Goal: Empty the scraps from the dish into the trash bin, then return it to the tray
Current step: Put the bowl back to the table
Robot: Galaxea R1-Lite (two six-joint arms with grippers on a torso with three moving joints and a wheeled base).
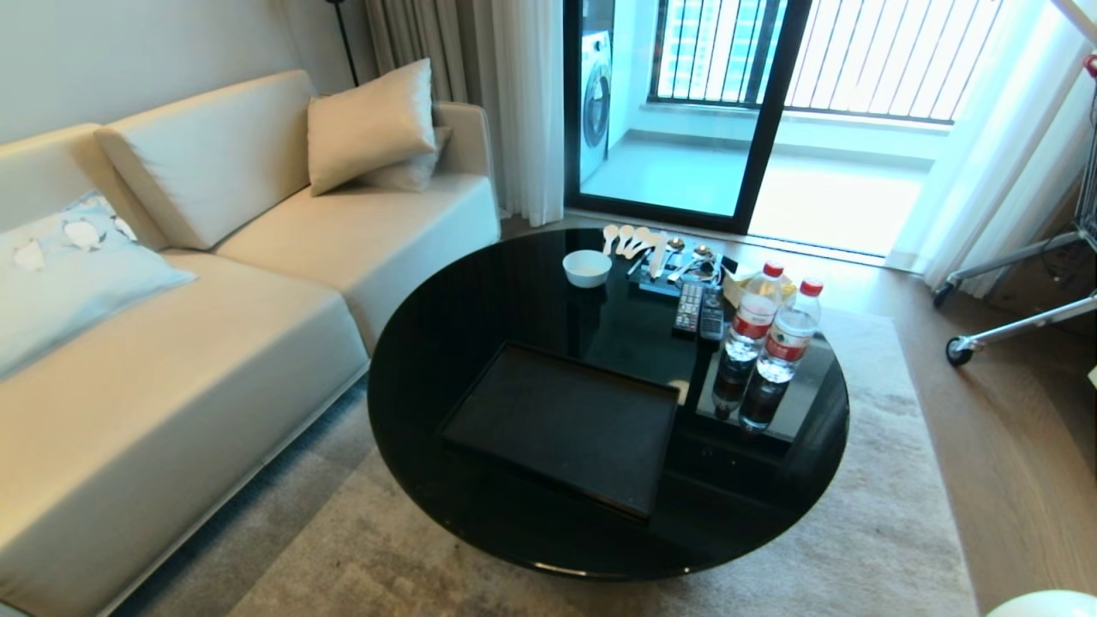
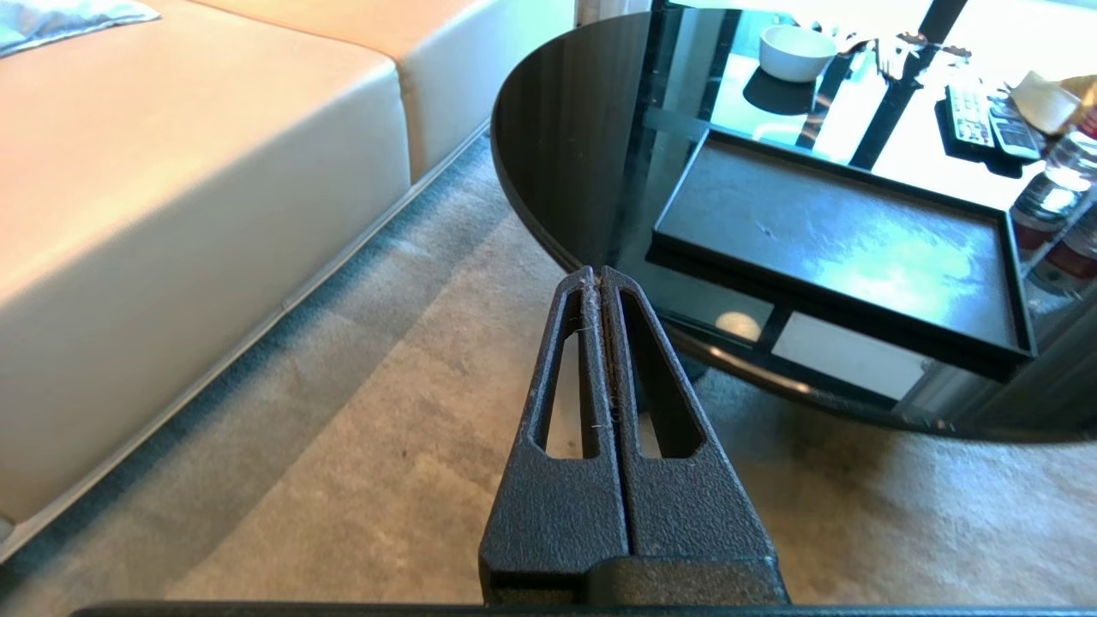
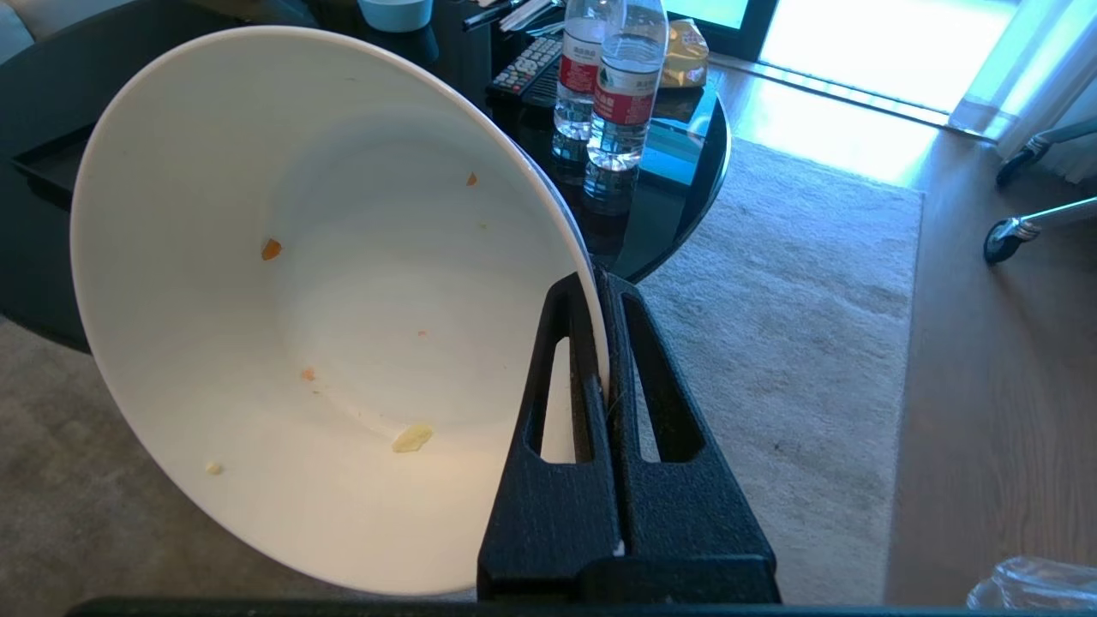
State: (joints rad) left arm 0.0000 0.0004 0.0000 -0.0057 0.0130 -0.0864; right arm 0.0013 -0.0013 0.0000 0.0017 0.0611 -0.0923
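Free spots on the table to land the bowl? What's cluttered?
The tray is bare, and so is the table between it and the small bowl. Crowded: spoons, remotes and bottles along the far right edge.

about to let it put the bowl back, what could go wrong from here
1. The right gripper pinches only the thin rim of the glossy white deep bowl, which is tilted steeply; it might slip.
2. Small orange and yellow crumbs cling inside and could drop on the beige rug.
3. The flat matte black tray sits near two clear water bottles; a wide swing could topple them.
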